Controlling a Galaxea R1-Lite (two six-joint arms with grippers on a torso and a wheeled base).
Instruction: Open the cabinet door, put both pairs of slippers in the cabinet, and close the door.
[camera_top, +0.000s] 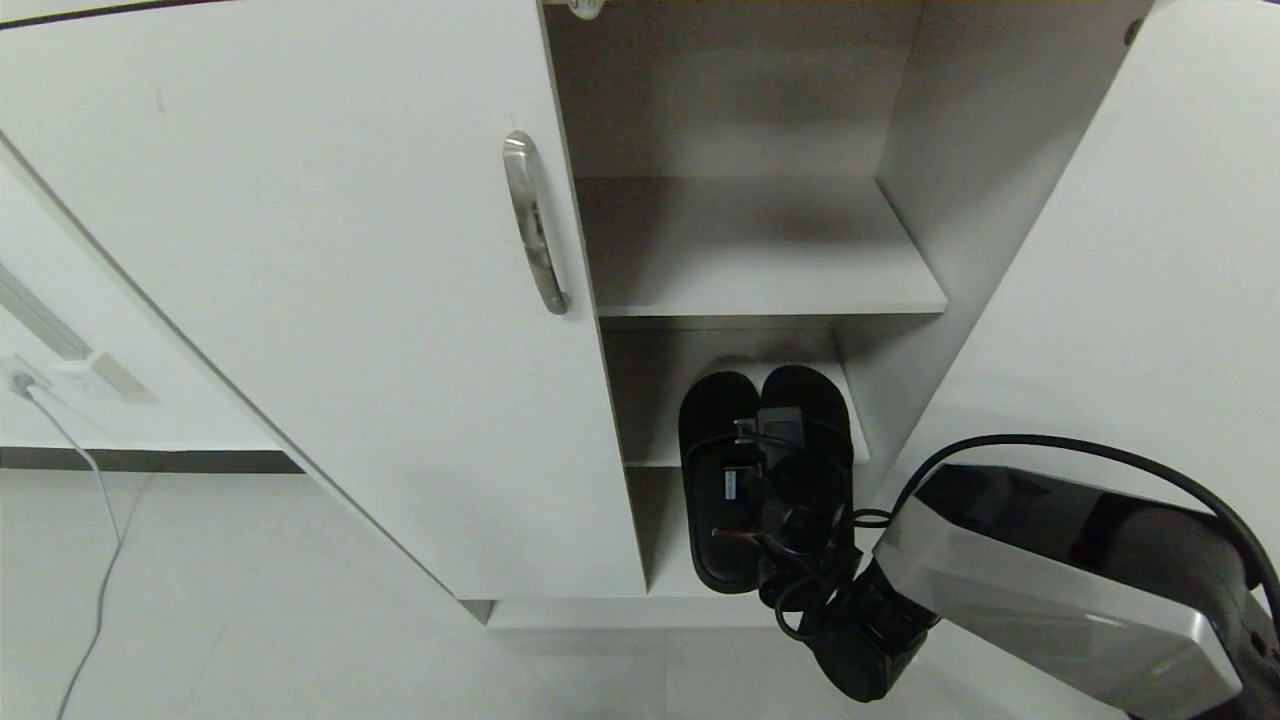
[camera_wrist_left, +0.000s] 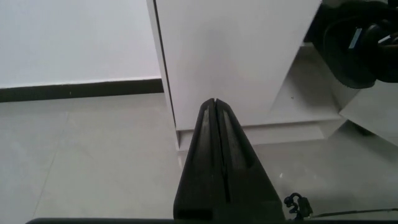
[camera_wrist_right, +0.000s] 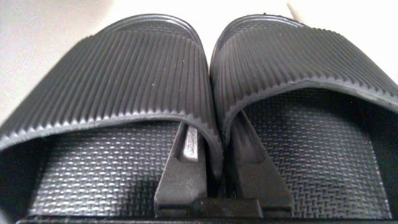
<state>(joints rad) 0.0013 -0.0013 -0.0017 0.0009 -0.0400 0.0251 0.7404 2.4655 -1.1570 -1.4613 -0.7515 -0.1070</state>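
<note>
At the lower shelf (camera_top: 648, 445), black slippers (camera_top: 715, 480) side by side, right gripper (camera_wrist_right: 214, 143) clamped on their inner straps

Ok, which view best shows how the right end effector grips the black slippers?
The right wrist view: the right end effector clamps the black slippers by their adjoining inner edges. The head view shows the pair low in the open cabinet, but cabling hides the grip. The left wrist view catches just a slipper's end, far off.

slippers (camera_top: 715, 430) sit side by side below the cabinet shelf (camera_top: 760, 250).
</note>
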